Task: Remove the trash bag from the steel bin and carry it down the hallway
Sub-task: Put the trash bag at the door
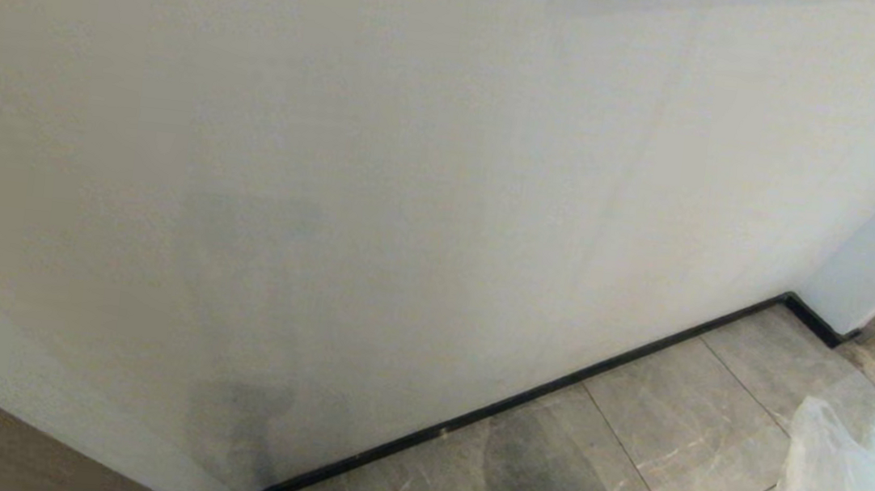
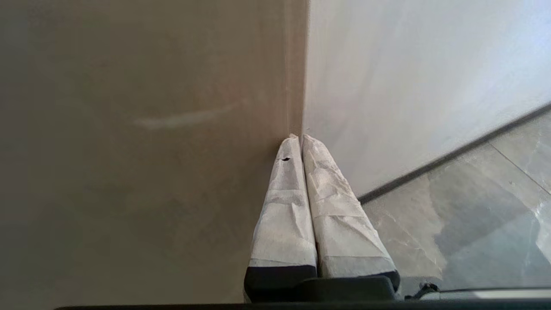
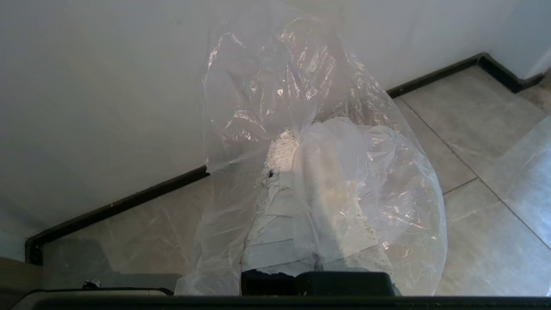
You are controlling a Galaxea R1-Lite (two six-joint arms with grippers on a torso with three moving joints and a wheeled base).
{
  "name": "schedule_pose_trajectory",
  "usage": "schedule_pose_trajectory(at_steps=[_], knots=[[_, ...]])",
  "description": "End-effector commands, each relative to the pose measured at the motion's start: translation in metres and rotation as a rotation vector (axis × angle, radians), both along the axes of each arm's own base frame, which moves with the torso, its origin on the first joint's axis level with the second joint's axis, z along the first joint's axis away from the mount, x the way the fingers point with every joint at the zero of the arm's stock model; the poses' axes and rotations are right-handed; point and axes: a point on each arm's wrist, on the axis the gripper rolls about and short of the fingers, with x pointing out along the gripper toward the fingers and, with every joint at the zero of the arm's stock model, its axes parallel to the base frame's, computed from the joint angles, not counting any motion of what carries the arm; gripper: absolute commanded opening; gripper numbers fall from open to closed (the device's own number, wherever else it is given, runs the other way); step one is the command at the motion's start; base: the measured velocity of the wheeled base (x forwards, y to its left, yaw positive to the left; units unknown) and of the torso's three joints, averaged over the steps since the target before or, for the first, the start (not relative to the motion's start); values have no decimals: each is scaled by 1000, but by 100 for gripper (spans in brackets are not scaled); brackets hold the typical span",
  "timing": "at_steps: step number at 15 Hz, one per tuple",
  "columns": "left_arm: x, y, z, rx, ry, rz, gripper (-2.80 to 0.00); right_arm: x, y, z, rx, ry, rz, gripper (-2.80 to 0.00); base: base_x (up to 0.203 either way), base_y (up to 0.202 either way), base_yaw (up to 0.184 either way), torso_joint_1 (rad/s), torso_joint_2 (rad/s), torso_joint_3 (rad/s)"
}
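The right tool (image 3: 297, 142) pinches the trash bag (image 3: 344, 181) above the hallway (image 1: 678, 433) tiles, close to the white wall (image 1: 410, 194) and its dark baseboard (image 1: 519, 396), while the left tool (image 2: 300, 138), pressed together, hangs beside the brown door panel (image 2: 150, 150).

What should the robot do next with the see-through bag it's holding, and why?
Probably turn away from the white wall and roll on along the grey floor tiles. The right gripper is shut on the trash bag, which drapes over its fingers, so the bag is already out of the bin. The wall fills most of the head view, so driving straight ahead looks blocked.
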Motion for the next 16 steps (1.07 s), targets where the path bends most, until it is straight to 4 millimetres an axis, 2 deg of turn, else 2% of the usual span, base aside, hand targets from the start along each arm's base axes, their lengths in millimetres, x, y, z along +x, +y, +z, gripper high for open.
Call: schedule_pose_trajectory(at_steps=[1,14,16], knots=[[0,0,0,1,-2,-1,-280,0,0,0,0,2,0,-280,0,0,0,0,7,147],[0,0,0,1,0,-1,-280,0,0,0,-2,0,0,-280,0,0,0,0,1,25],[0,0,0,1,0,-1,-280,-2,0,6,-2,-16,5,-280,0,0,0,0,0,0]])
